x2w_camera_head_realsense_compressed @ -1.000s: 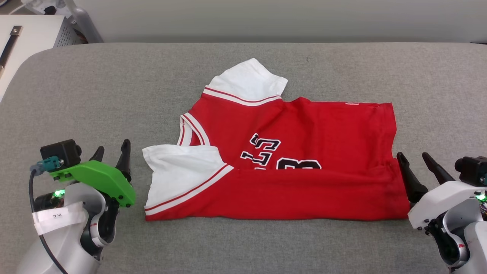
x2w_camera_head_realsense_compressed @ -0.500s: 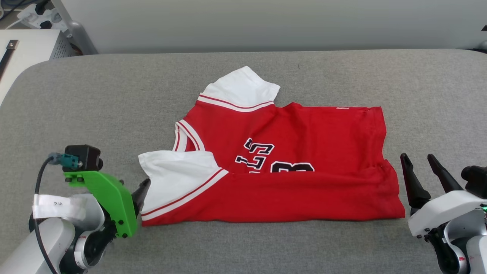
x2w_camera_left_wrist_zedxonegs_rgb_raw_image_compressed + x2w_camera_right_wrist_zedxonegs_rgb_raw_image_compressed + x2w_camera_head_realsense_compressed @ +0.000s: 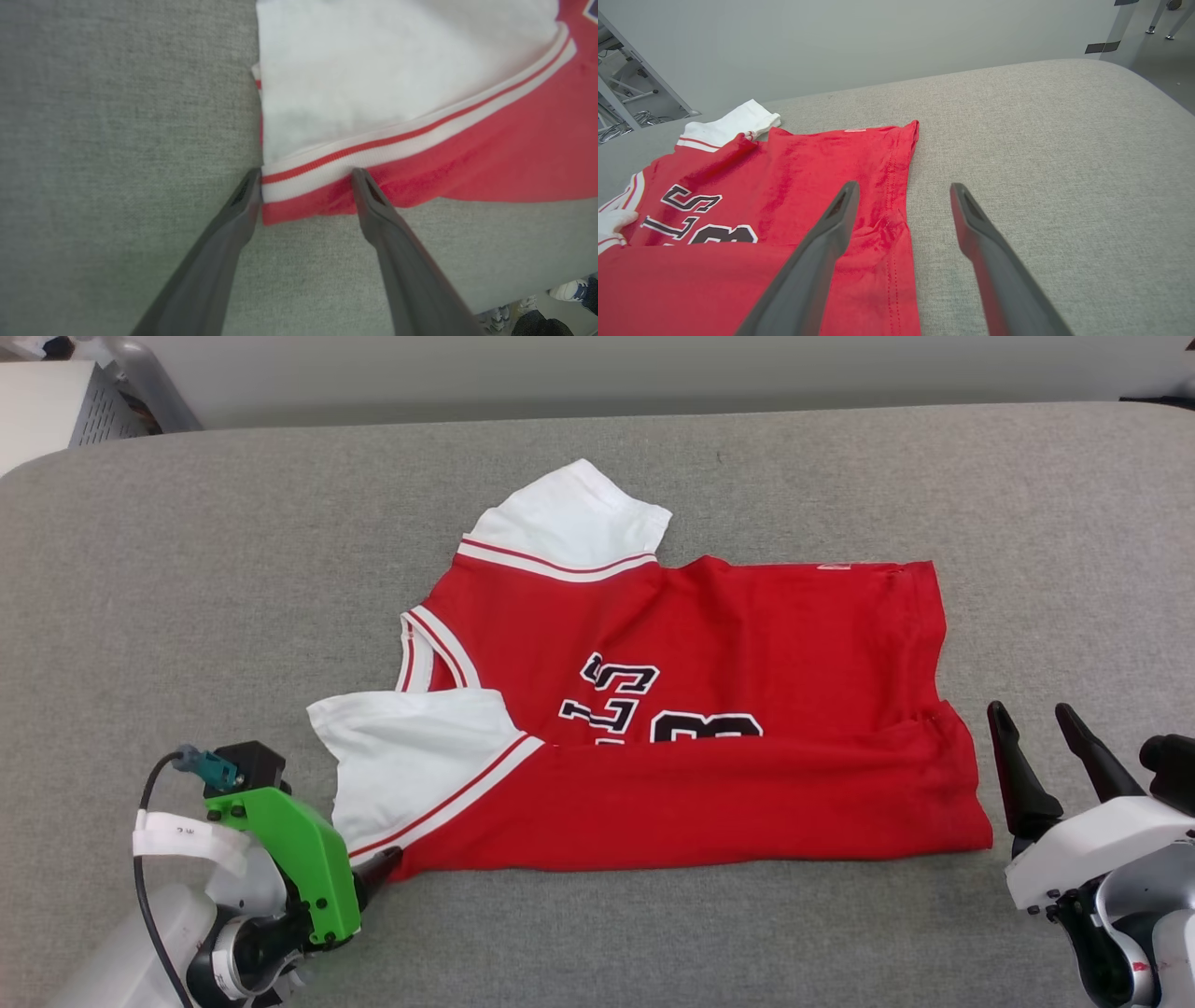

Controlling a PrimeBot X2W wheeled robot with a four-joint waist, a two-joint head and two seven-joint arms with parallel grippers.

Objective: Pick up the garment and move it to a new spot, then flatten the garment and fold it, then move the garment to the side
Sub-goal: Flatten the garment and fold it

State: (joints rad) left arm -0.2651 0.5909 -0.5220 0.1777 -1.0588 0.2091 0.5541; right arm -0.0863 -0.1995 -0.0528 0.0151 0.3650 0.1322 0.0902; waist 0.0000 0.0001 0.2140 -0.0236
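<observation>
Left gripper reached garment; wrist view shows straddling.

Red garment with white sleeves, red-and-white striped trim, black numerals outlined in white, mottled grey cloth surface beneath, bright green bracket on the left arm, dark grey right gripper, white casing behind it.

Bright even light, faint shadows, slight close-up blur.

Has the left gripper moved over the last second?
Yes. Judged against the garment, the left gripper has closed in from beside it to straddle its near left corner.
</observation>
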